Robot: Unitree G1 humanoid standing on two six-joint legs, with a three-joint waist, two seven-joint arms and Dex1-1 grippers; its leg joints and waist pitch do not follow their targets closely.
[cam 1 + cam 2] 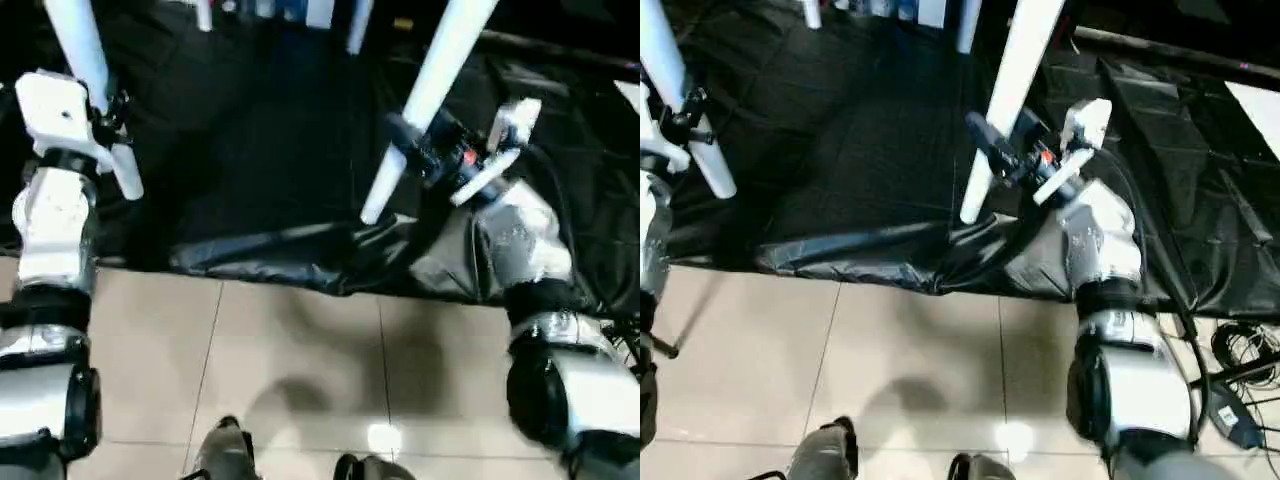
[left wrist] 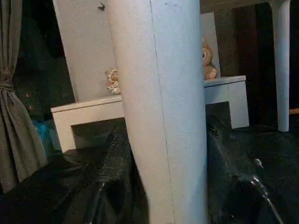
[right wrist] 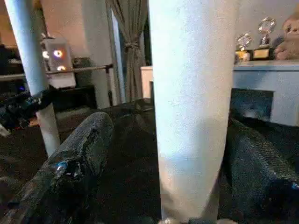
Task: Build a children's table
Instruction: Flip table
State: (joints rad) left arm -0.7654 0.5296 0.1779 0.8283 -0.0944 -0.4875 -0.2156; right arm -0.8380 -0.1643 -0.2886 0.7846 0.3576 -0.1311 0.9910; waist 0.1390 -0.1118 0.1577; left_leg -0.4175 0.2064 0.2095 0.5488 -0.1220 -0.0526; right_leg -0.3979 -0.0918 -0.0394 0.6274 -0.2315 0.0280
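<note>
Each of my grippers holds one long white tube leg above a black sheet. My left gripper (image 1: 108, 115) is shut on a leg (image 1: 85, 50) that slants up out of the picture, its lower end hanging just below the black fingers. My right gripper (image 1: 425, 150) is shut on the second leg (image 1: 440, 70), which leans to the right with its lower tip just above the sheet. In the right wrist view this leg (image 3: 191, 107) stands between the black fingers (image 3: 79, 154). Two more white legs (image 1: 968, 25) stand at the sheet's far side. The table top is out of view.
A crumpled black plastic sheet (image 1: 270, 150) covers the floor ahead, its near edge lying on beige tiles (image 1: 300, 360). Cables (image 1: 1240, 365) trail at the right. A low white shelf (image 2: 93, 112) with soft toys and a curtain (image 2: 14, 93) stand behind. My feet (image 1: 225, 450) show below.
</note>
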